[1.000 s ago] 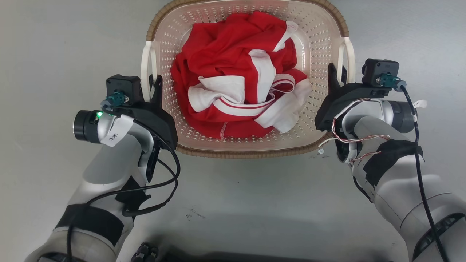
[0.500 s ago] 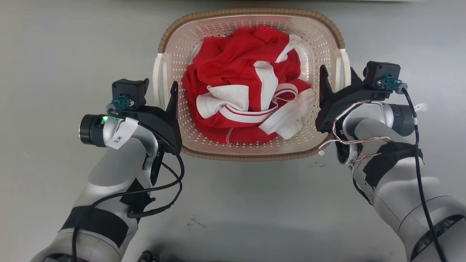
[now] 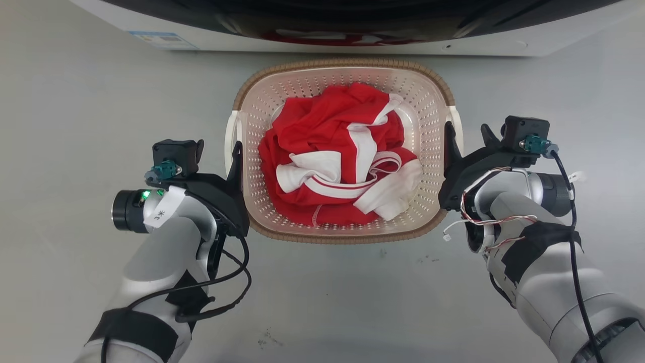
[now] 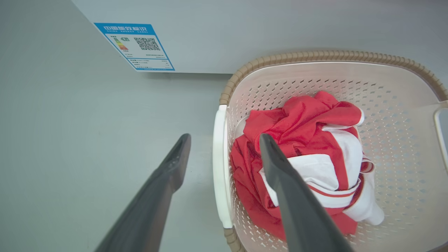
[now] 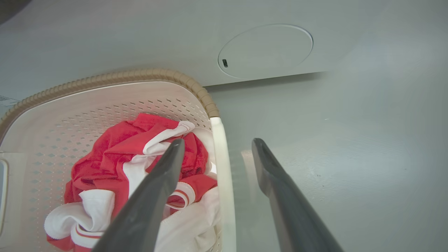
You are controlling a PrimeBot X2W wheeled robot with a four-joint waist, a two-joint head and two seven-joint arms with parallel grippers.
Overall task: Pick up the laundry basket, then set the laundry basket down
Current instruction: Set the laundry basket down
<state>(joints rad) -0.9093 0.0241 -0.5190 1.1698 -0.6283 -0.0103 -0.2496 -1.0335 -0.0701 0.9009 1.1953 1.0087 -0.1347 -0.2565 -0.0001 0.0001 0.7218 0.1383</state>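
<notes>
The laundry basket, cream and perforated with a brown woven rim, stands on the grey floor and holds a crumpled red and white garment. My left gripper is open beside its left side. In the left wrist view the left gripper has a finger on each side of the white left handle, with a gap to both. My right gripper is open at the basket's right side. In the right wrist view the right gripper straddles the right handle without touching it.
A white washing machine stands right behind the basket, its dark door at the head view's top edge. A blue energy label is on its front left and a round cover on its front right. Bare grey floor lies on both sides and in front.
Both grippers' fingers have spread apart around the handles. The head view has shifted: the basket sits lower and smaller in it, and the washing machine's front has come into view.
</notes>
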